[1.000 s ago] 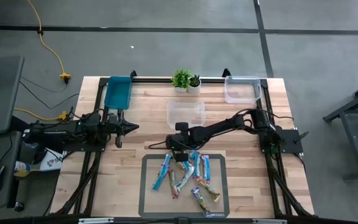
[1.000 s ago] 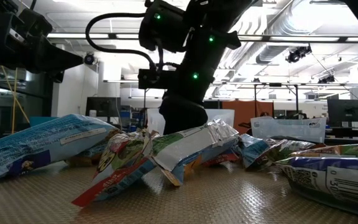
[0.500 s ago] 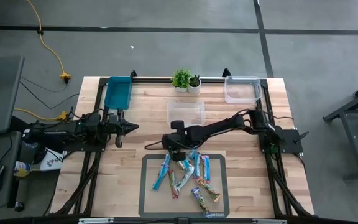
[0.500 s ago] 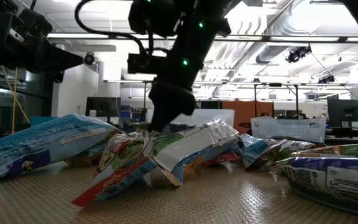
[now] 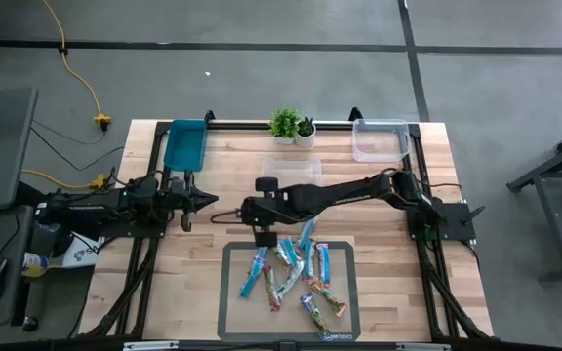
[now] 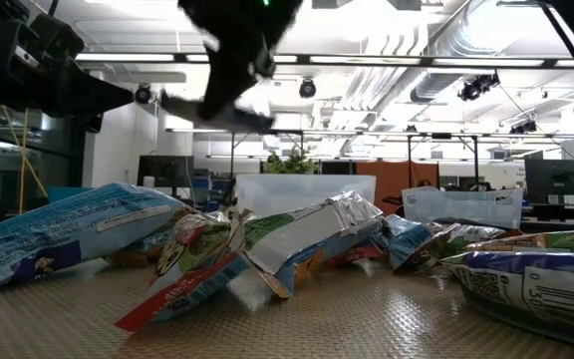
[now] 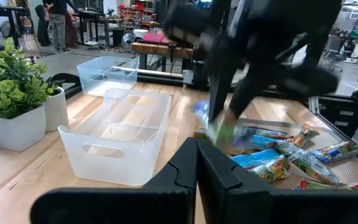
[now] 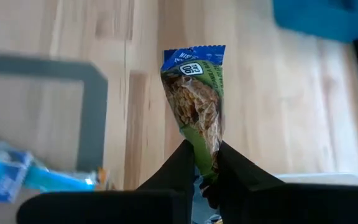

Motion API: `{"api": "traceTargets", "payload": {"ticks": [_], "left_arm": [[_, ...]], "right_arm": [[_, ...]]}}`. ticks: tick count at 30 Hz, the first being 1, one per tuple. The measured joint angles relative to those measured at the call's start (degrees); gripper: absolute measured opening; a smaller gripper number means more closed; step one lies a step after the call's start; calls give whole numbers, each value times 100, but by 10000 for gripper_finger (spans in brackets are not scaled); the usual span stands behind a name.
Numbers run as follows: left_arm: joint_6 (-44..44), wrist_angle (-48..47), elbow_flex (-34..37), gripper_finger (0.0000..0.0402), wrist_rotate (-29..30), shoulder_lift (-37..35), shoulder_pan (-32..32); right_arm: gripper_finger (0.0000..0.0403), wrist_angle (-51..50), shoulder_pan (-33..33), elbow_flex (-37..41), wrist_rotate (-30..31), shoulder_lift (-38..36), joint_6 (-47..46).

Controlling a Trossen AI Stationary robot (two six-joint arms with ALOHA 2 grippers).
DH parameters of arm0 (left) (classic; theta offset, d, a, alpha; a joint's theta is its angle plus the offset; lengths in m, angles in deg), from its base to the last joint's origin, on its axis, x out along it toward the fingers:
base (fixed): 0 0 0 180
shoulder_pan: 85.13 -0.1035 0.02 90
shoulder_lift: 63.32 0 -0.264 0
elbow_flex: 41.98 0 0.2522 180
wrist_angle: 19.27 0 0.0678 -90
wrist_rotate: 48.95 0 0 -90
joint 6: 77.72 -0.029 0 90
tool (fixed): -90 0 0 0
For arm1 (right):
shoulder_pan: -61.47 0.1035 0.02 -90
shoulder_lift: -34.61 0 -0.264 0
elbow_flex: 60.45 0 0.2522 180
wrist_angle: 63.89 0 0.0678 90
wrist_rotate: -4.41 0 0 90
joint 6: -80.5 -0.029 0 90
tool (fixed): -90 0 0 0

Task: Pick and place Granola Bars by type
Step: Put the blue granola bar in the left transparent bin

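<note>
The granola bars (image 5: pixel 293 278) lie in a loose pile on a grey-framed mat at the table's near middle; most are light blue, some green or red. My right gripper (image 8: pixel 205 163) has reached over to just beyond the mat's far left corner (image 5: pixel 261 232). It is shut on one green-and-blue bar (image 8: pixel 196 99). My left gripper (image 5: pixel 206 200) waits at the table's left, its fingers together (image 7: pixel 196 152). My right gripper pinches the green-and-blue bar by one end (image 8: pixel 204 146) between its two fingers. The fingers point down from above. The bar runs on past the fingertips, and its blue crimped end (image 8: pixel 193 55) is farthest from them. It is lifted clear over the wooden table top.
A teal bin (image 5: pixel 184 144) stands at the far left and a clear bin (image 5: pixel 292 178) at the far middle. Another clear bin (image 5: pixel 379 139) stands at the far right. Two small potted plants (image 5: pixel 291 127) sit at the far edge. People show in the room beyond.
My right gripper has risen from the pile and swung toward the table's left, carrying the green-and-blue bar clear of the mat. In the low view the arm has left the pile and gone up and out. The other bars stay as they lay.
</note>
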Motion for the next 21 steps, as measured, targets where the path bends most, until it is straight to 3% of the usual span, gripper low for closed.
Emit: {"api": "traceTargets", "payload": {"ticks": [11, 15, 21], "left_arm": [[-1, 0, 1, 1, 0, 2, -2], [0, 0, 0, 1, 0, 1, -1], [-1, 0, -1, 1, 0, -1, -1]], "right_arm": [[31, -1658, -267, -1361, 1127, -19, -25], [34, -2152, -504, -1369, 1305, -20, -177], [32, -2398, -1033, -793, 1102, -20, -472]]}}
